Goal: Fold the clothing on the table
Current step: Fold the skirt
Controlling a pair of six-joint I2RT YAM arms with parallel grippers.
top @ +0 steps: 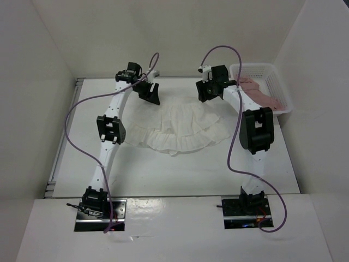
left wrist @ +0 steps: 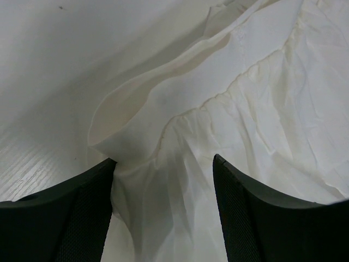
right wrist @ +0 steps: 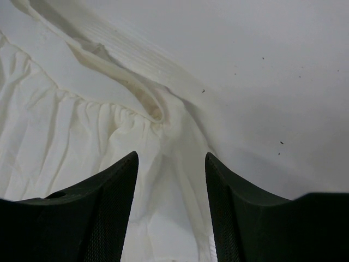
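You see the clothing [top: 177, 128] lying spread in the middle of the bench [top: 163, 174], with its waistband on the far side and its wavy hem toward the arm bases. Your left fingers [left wrist: 60, 218] stand wide apart over the left end of the waistband, fabric below the gap, and they hold nothing. Your right fingers [right wrist: 256, 218] are also apart, over the right end, holding nothing. A white basket [top: 275, 82] with a pink garment [top: 264, 94] stands far right.

right pincer [right wrist: 172, 158]: jaws apart | clothing [right wrist: 65, 136]: gathered waistband corner just ahead of gap | table [right wrist: 262, 82]: upper right
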